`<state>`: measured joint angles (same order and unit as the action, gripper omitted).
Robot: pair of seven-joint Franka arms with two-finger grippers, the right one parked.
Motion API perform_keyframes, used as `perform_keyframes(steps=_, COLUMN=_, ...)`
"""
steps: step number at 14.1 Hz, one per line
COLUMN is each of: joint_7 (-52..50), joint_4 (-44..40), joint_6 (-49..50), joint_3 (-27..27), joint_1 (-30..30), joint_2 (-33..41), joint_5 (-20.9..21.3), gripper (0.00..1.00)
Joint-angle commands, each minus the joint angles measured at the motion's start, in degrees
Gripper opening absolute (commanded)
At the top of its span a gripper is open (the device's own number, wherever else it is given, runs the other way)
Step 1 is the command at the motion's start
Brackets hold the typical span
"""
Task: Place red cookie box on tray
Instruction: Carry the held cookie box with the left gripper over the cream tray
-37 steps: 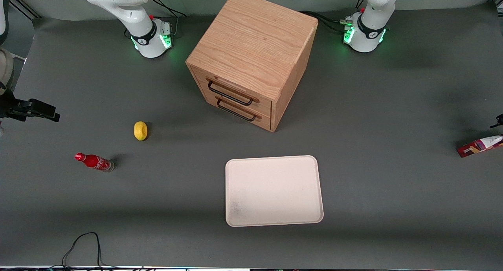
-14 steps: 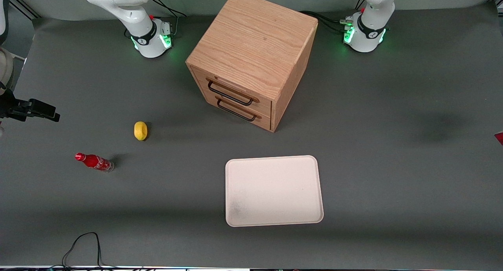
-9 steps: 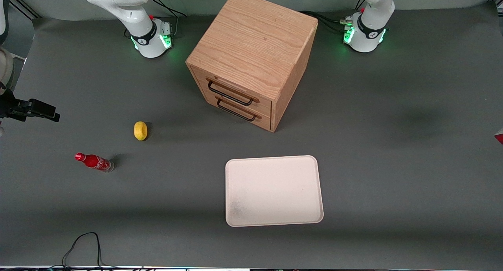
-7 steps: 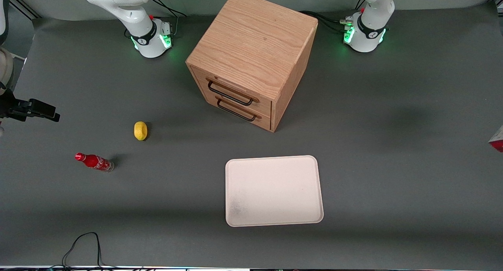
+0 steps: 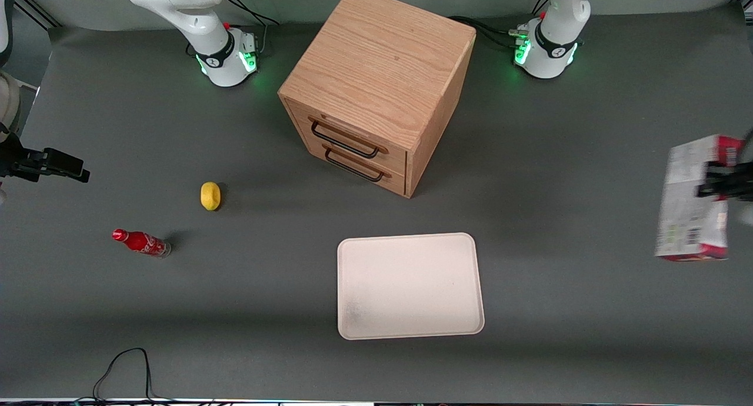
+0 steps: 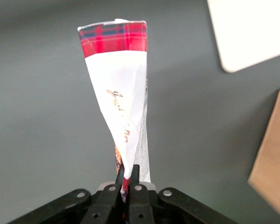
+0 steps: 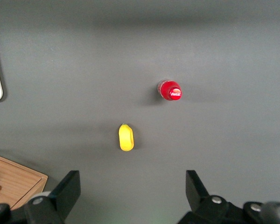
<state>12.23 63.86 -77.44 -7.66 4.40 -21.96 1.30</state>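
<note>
change: box (image 5: 692,203) was almost out of frame, now airborne at your 3 o'clock edge
tool (image 6: 128,185): clamped on box
next: you carry to tray (image 5: 410,287)

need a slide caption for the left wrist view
Gripper shut on the red cookie box, held above the grey table, with a corner of the tray and the cabinet in sight.

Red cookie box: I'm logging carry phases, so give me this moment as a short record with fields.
phase: carry, box not yet placed
red cookie box: lifted clear of the table, at the working arm's end
gripper: shut on one end of the box, which hangs from it
tray: nothing on it, nearer the front camera than the wooden cabinet
other things: lemon and red soda bottle, toward the parked arm's end
</note>
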Motion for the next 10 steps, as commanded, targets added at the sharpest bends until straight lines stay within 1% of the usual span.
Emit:
perform_keyframes(steps=1, joint_7=-13.68, joint_4=-0.93, joint_6=-4.62, joint_3=0.72, joint_1=-8.06, joint_2=-1.93, joint_5=-0.15, gripper=0.0)
perform_keyframes(steps=3, joint_7=-21.51, joint_4=-1.54, joint_6=-9.73, joint_3=-0.15, joint_1=-13.16, joint_2=-5.18, joint_5=-0.16, gripper=0.0)
perform_keyframes(steps=7, joint_7=-31.72, joint_4=-11.01, joint_6=-15.01, joint_3=-0.51, joint_1=-21.17, joint_2=-17.03, joint_5=0.02, gripper=0.0)
perform_keyframes(steps=10, joint_7=-32.8, joint_4=-11.3, joint_6=-19.5, joint_3=-0.6, joint_1=-21.8, joint_2=-21.09, joint_5=0.02, gripper=0.0)
